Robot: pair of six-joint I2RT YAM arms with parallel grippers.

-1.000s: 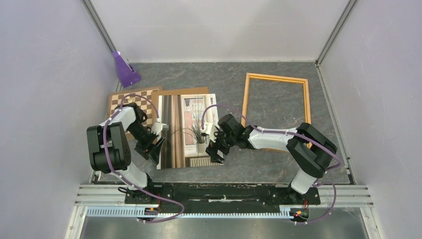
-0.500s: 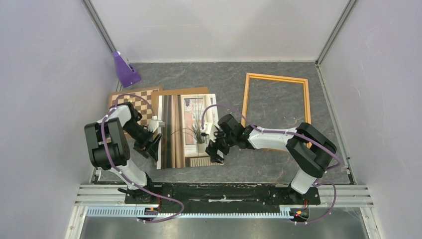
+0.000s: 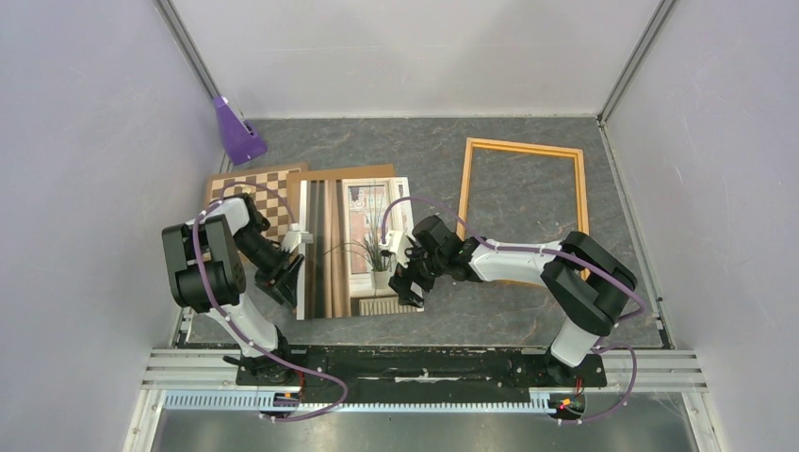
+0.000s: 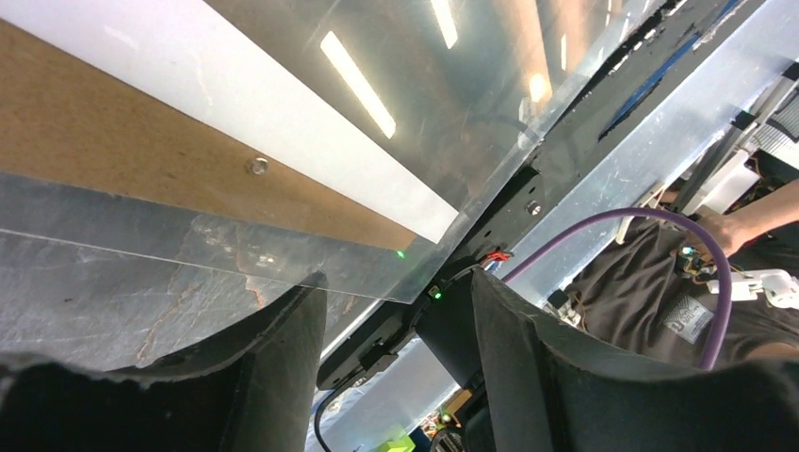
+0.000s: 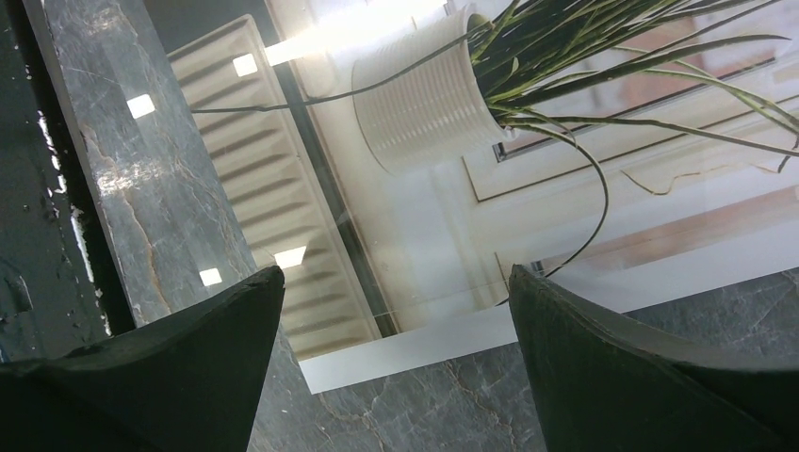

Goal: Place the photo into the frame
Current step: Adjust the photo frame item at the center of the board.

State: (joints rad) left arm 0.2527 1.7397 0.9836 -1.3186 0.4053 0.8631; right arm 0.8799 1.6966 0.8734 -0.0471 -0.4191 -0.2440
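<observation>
Photo (image 3: 353,247) lies flat, long axis running near to far, its near right corner under the right gripper (image 3: 408,284), jaws wide and empty, its left edge just beside the left gripper (image 3: 291,273), jaws parted on nothing, while the empty frame (image 3: 464,184) sits farther off, right of both grippers.

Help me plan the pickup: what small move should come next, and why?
Probably close the left gripper on the photo's left edge. It and the right gripper stand open at opposite sides of the photo, which lies flat, apart from the empty frame.
</observation>
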